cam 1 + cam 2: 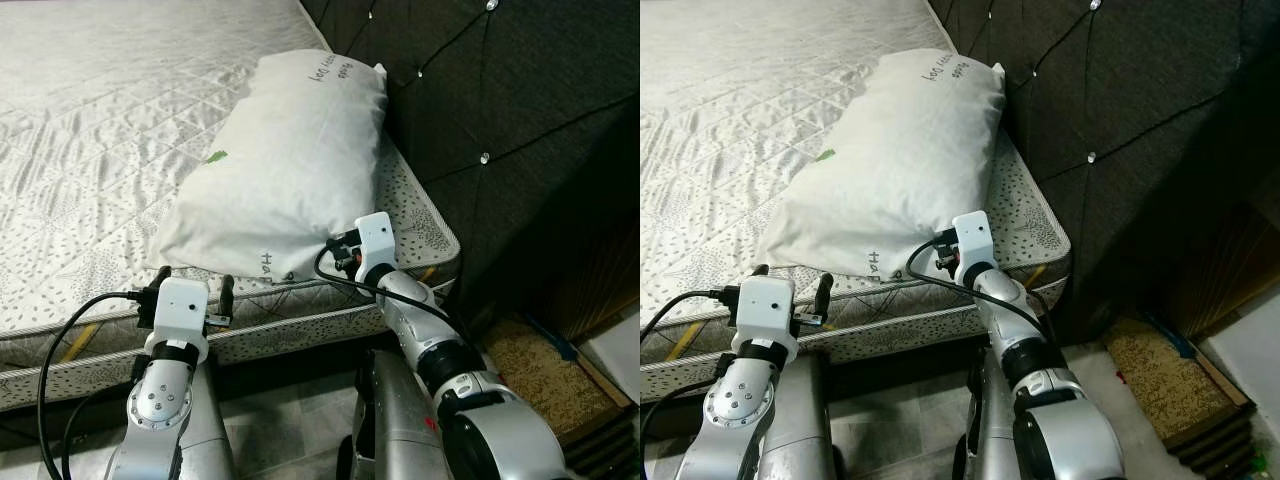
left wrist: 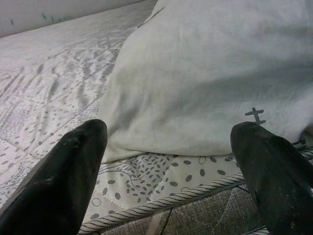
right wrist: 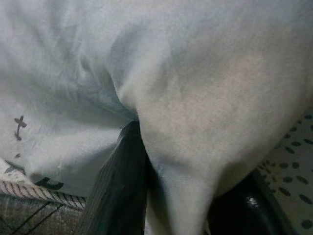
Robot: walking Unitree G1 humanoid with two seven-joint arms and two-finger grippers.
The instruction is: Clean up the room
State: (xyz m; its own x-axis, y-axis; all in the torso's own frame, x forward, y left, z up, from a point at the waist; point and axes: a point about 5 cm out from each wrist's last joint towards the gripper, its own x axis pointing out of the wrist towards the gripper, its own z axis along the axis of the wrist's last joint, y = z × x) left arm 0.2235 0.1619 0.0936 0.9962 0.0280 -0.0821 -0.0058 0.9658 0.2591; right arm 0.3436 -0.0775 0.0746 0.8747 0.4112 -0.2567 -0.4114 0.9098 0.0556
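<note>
**Pillow pinched at its corner on a bare mattress**

Pillow, white and plump, lying diagonally on the near corner of a quilted, speckled mattress with a corded edge. Butted against a dark tufted headboard studded with shiny buttons. Tiled floor below the bed, with a brown woven mat beside the headboard.

Right end effector pressed into the pillow's lower corner at the mattress edge, fingers closed on a fold of the white fabric; seen close up from the right wrist, cloth bunched between the two black fingers.

Left end effector raised just in front of the mattress edge, near the pillow's lower left corner but not touching it; fingers spread wide apart and holding nothing, with the pillow and corded seam framed between them from the left wrist.

Dark printed lettering near the pillow's top corner and more along its lower edge, too small and creased to read. Small green mark on the pillow's left side.
</note>
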